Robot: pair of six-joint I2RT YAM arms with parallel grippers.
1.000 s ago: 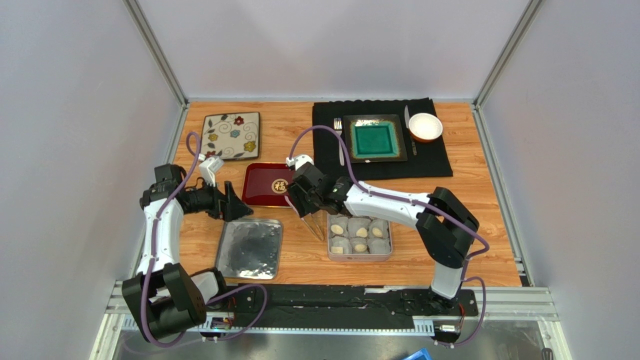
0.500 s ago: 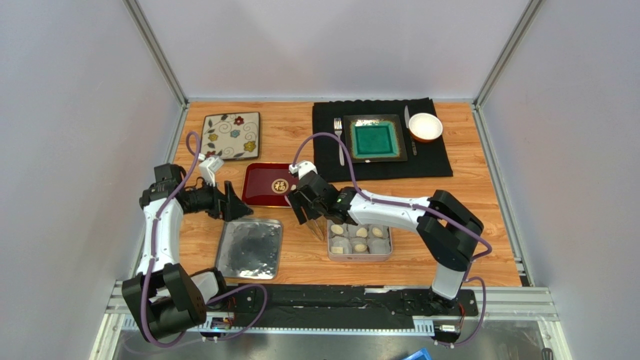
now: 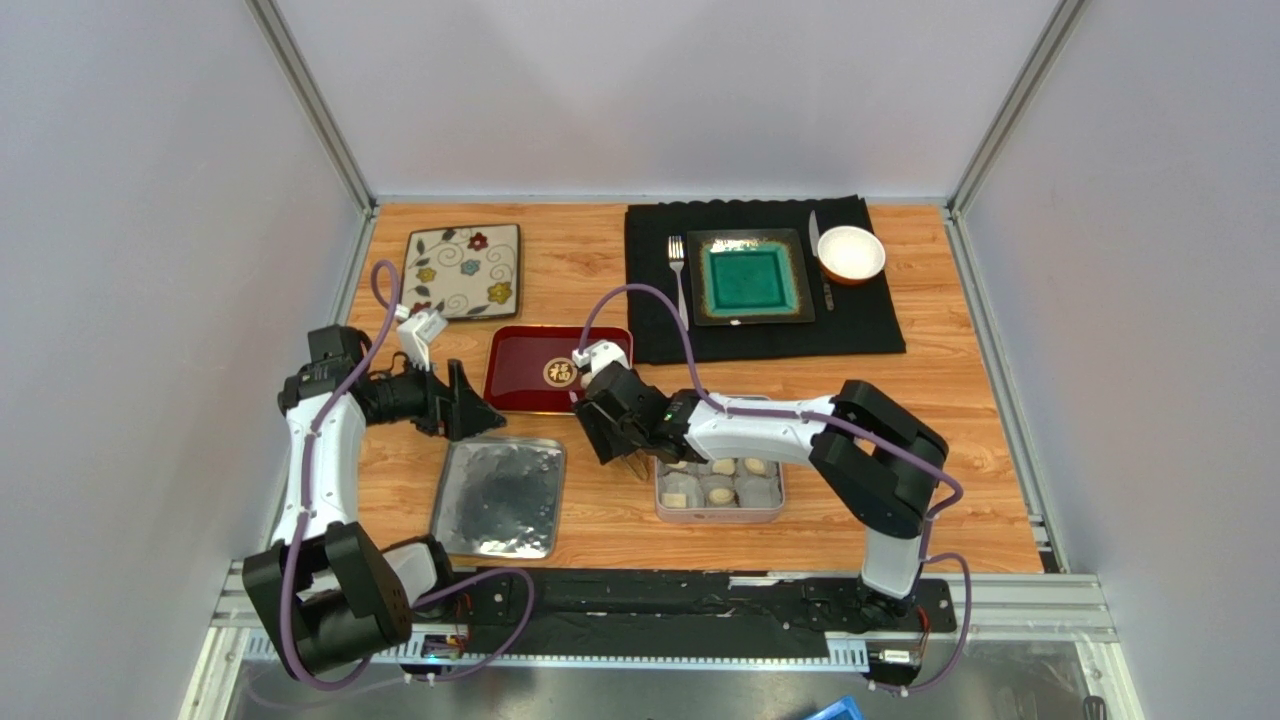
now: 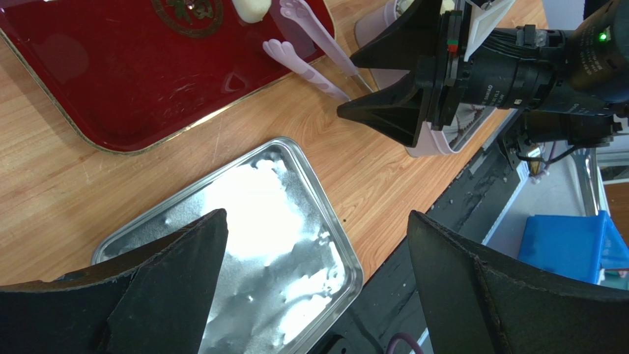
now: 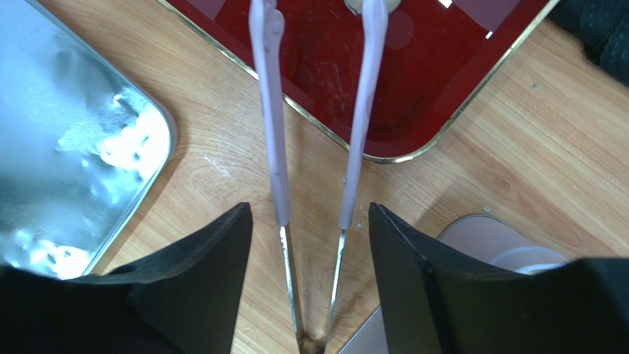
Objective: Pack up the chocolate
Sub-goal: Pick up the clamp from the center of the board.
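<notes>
1. One small cream rounded chocolate lump (image 4: 249, 9) lies on the dark red rectangular lacquer tray with a gold rim (image 3: 519, 378), just beside the tray's gold emblem (image 4: 188, 9).
2. Several more cream chocolate lumps (image 3: 723, 494) sit in white crinkled paper cups inside the pale grey rectangular box (image 3: 720, 519). The box is on the wooden table (image 3: 932, 450), right of the red tray. The right arm covers the box's far row, so no exact count.
3. Right gripper (image 5: 310, 210): open astride, but not yet pinching, the lavender-tipped metal tongs (image 5: 275, 147), which stick out forward between its black fingers.
4. Tong arms are spread apart, with both tips over the red tray. One tip is right at the loose lump; cannot tell if it touches. The other tip is clear of the lump, which is not clamped.
5. Left gripper (image 4: 316, 216): fingers spread wide with nothing between them. It hangs above the shiny silver rectangular metal tray (image 4: 251, 221).
6. The silver tray lies flat on the table. It is just near-side of the red tray, left of the box, and touches neither.
7. Far left: square cream plate with a flower pattern (image 3: 463, 272).
8. Far right: black cloth mat (image 3: 879, 323). It carries a square green glazed plate (image 3: 750, 281), a fork (image 3: 678, 278) on the plate's left, a knife (image 3: 813, 240) and a small white bowl (image 3: 851, 254) on its right.
</notes>
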